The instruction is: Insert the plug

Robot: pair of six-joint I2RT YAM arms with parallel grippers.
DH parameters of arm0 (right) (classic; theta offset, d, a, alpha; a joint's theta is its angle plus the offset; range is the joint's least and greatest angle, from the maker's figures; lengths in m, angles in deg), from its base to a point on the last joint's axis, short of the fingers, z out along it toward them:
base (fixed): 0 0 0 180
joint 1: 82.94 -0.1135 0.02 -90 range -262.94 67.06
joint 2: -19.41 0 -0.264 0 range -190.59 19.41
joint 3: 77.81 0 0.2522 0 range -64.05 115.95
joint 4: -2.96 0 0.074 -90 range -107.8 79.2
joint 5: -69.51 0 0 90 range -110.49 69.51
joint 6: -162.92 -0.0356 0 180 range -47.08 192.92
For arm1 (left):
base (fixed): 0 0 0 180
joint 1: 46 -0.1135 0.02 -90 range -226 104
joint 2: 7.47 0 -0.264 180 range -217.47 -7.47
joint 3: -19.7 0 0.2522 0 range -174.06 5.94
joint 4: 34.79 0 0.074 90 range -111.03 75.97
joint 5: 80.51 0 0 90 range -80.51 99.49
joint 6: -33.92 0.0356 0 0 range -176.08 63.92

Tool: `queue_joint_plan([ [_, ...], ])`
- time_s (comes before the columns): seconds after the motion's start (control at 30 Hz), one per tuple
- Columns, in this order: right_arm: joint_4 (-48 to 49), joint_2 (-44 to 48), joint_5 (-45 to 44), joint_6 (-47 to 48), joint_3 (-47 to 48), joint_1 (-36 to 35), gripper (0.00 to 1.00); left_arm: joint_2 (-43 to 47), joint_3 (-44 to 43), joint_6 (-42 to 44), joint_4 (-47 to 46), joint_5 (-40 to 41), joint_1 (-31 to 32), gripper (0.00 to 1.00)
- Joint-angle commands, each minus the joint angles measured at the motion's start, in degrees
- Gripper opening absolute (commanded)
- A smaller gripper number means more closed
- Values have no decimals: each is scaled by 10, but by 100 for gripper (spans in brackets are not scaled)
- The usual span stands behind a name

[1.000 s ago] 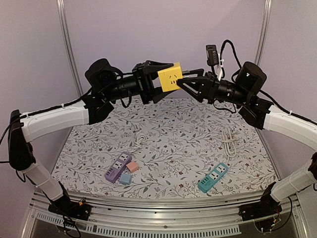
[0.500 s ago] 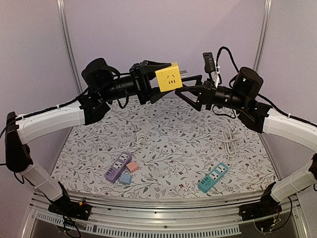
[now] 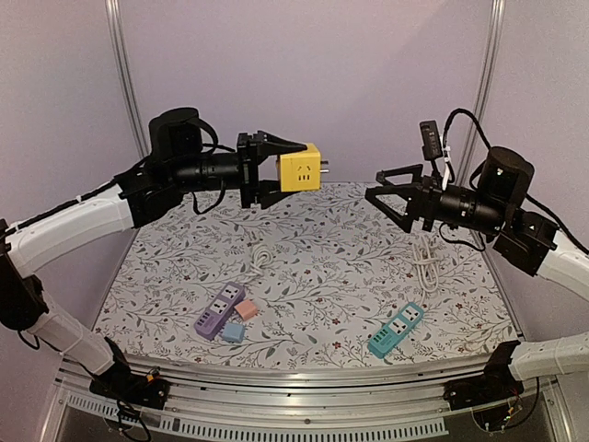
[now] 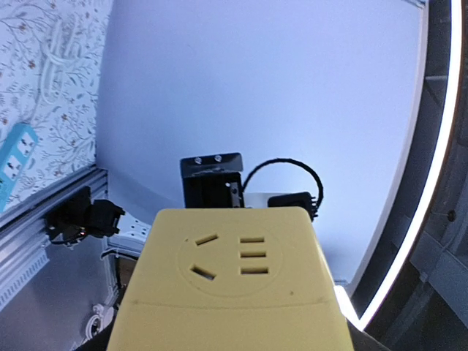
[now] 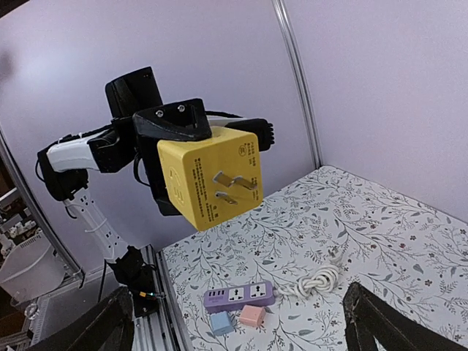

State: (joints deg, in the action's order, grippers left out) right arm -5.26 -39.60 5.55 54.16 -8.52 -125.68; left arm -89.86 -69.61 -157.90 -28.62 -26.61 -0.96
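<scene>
Yellow hard-plastic plug [image 3: 299, 168] hangs at 11 o'clock over the counter [image 3: 331, 249], clamped across its flat sides by the left jaws. Its prongs [image 5: 232, 183] face the right jaws, which gape empty at 2 o'clock. It looks light, rigid and slick: hold the flat faces, never the prongs. Purple strip [image 3: 219, 310] at 7 o'clock, teal strip [image 3: 397, 330] at 5.

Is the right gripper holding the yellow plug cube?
No, the right gripper is open and empty, well apart from the yellow plug cube clamped in the left gripper.
</scene>
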Motion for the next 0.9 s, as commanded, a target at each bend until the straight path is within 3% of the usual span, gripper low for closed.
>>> queue_joint_plan([
  [0.0,-134,33,-128,13,-16,-2,99,21,-41,114,240,38,-16,0],
  [0.37,-367,36,-344,81,39,-2,99,24,-70,188,593,202,-20,0],
  [0.5,-441,16,-423,62,62,-2,99,26,-92,180,714,294,-17,0],
  [0.73,-492,8,-390,-5,72,-2,99,15,-111,133,837,417,-3,0],
  [0.87,-532,1,-356,-32,86,-2,99,11,-98,73,851,462,13,0],
])
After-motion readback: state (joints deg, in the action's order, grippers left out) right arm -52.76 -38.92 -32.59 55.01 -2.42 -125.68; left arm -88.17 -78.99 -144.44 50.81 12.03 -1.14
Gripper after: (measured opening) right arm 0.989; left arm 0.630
